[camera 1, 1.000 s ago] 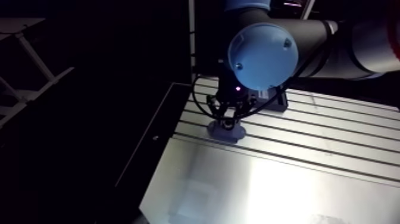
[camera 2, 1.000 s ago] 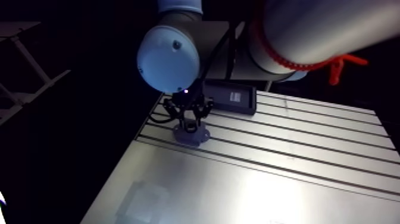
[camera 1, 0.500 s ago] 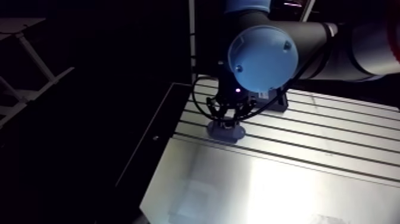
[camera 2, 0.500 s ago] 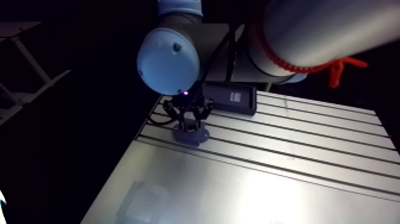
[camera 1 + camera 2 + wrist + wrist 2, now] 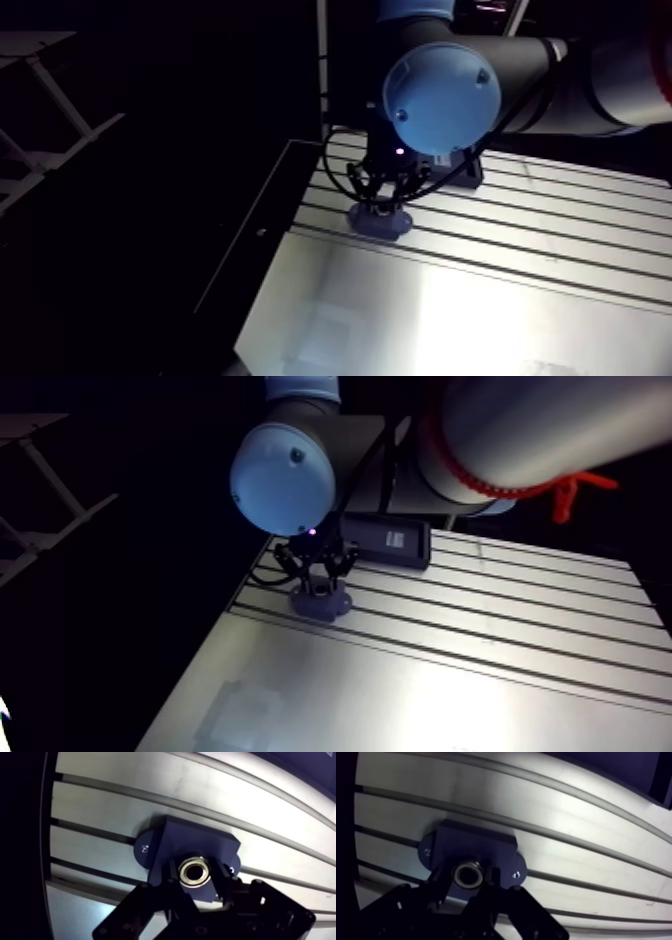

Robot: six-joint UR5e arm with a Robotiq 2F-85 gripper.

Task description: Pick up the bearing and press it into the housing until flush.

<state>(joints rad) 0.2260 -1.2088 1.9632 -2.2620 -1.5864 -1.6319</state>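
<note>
**Bearing held in the housing at the table's left edge**

The table (image 5: 520, 676) has two kinds of surface. Its far part is aluminium with long slots running left to right. Its near part is a smooth, bright sheet that catches the light. A flat black box (image 5: 386, 542) lies on the far slots, just beyond the arm's wrist and a little to the right.

The housing (image 5: 197, 847) is a dark blue block with a rounded ear at each side. A small screw (image 5: 145, 849) shows in each ear. It stands on the slotted part close to the table's left edge, near where the slots meet the smooth sheet.

The bearing (image 5: 195, 872), a shiny metal ring with a dark hole, sits in the middle of the housing's top face. The pictures do not show whether it is level with that face.

The gripper (image 5: 195, 875) comes straight down over the block. Its two black fingers (image 5: 172, 877) are clenched on the bearing, one against each side of the ring.
</note>
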